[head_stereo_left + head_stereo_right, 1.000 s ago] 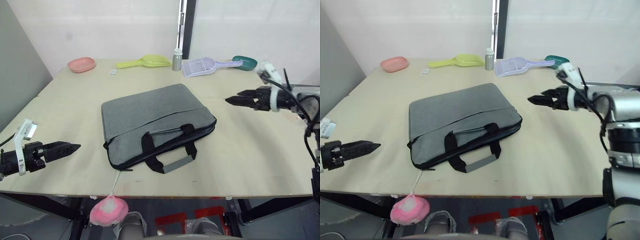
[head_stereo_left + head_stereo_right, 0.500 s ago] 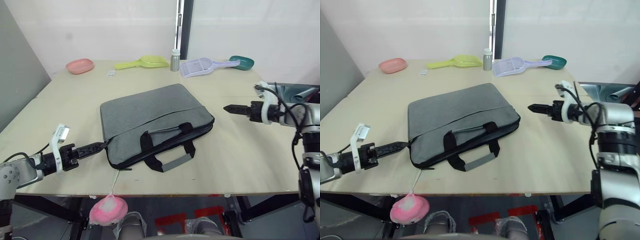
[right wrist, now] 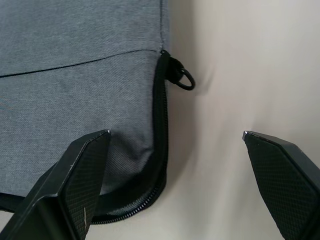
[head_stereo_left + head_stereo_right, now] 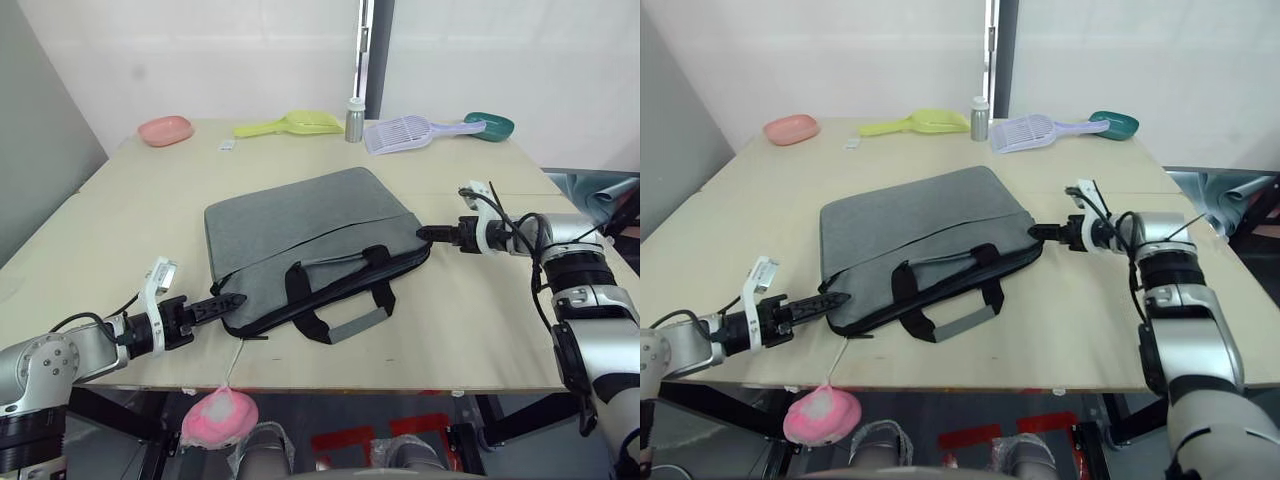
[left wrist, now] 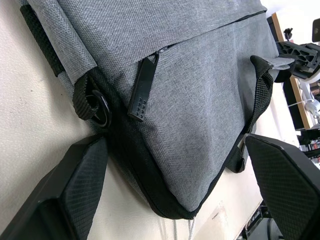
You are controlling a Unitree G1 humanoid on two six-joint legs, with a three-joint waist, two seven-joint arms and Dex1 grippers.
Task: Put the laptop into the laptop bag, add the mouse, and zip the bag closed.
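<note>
The laptop bag [image 4: 310, 245] is laid flat at the middle of the counter [image 4: 150, 200], handles turned toward the near edge. The left end effector [image 4: 232, 302] is set at the bag's near left corner, its fingers [image 5: 75, 190] spread apart around that corner. The right end effector [image 4: 425, 232] is placed at the bag's right corner, fingers likewise spread. A pink fuzzy toy [image 4: 218, 420] is seen hanging below the counter edge.

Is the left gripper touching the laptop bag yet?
Cannot tell. In the left wrist view the open left gripper straddles the laptop bag corner; one finger lies right against the black trim, with no plain contact or gap.
</note>
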